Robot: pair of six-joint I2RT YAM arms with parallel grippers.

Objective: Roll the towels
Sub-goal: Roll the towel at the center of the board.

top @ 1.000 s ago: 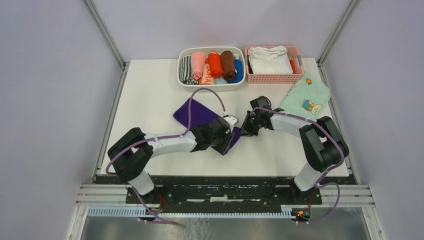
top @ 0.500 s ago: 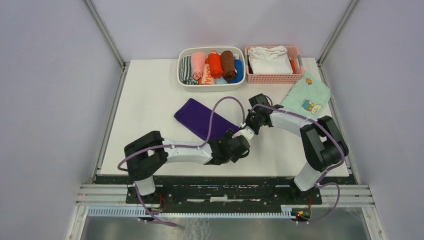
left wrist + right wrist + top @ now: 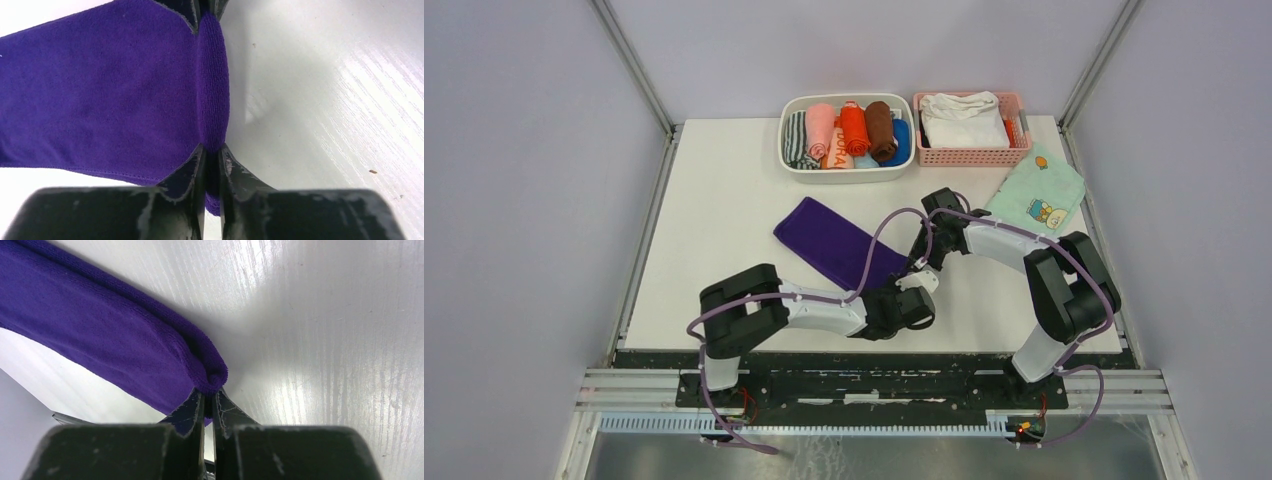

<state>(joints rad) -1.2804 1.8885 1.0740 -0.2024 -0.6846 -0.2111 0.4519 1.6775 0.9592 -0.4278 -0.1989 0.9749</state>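
In the overhead view your purple towel [image 3: 829, 245] lies flat on the table [image 3: 724, 200], a strip slanting from left of centre down toward the middle. At its lower right end the left claw [image 3: 920, 283] is pressed together on the towel's short edge. The left wrist view shows its fingers [image 3: 185, 175] pinching the raised hem at one corner. Just above it in the frame, the right claw [image 3: 921, 262] pinches the other corner of that same edge, the fabric bunched between its tips. At upper centre the salmon-pink towel [image 3: 820, 128] sits rolled in the white bin [image 3: 844, 175]. Far right, a mint-green cloth [image 3: 1036, 195] lies flat.
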